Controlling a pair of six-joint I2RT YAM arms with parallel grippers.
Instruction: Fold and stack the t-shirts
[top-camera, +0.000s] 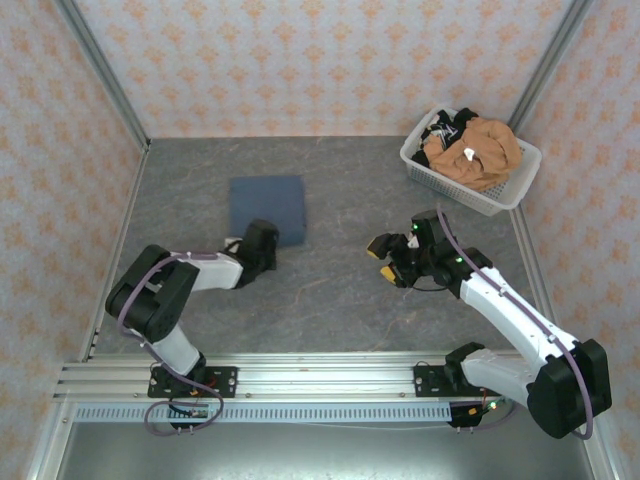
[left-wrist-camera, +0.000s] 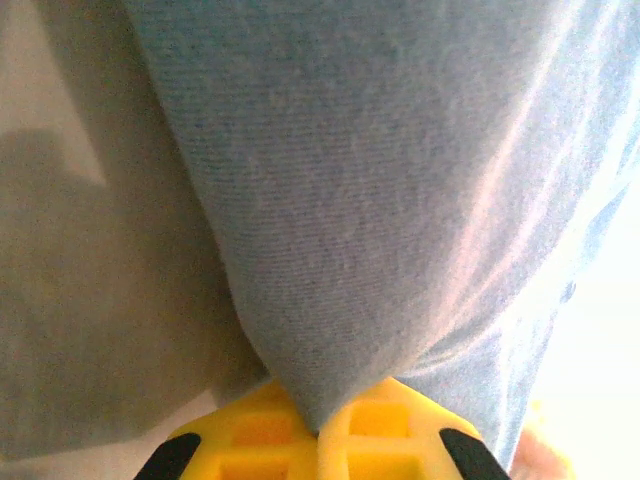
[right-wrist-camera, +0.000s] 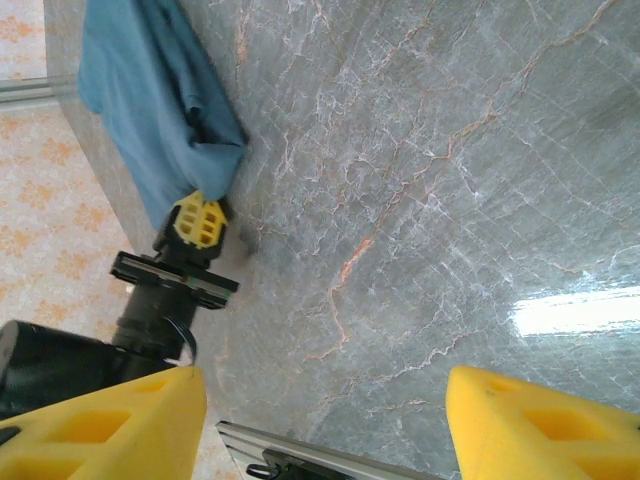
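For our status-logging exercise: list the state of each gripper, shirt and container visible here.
slate-blue t-shirt: folded flat, near corner pinched.
left gripper: shut on that corner.
right gripper: open, empty.
white lattice basket: upright, holding shirts.
orange-tan t-shirt: crumpled, unfolded, on top inside.
dark t-shirts: bunched beneath it.

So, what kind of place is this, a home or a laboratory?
Probably a robot test booth, not a home: wallpapered panels in metal posts enclose a grey table, robot arms are bolted to a rail, and a basket holds shirts.
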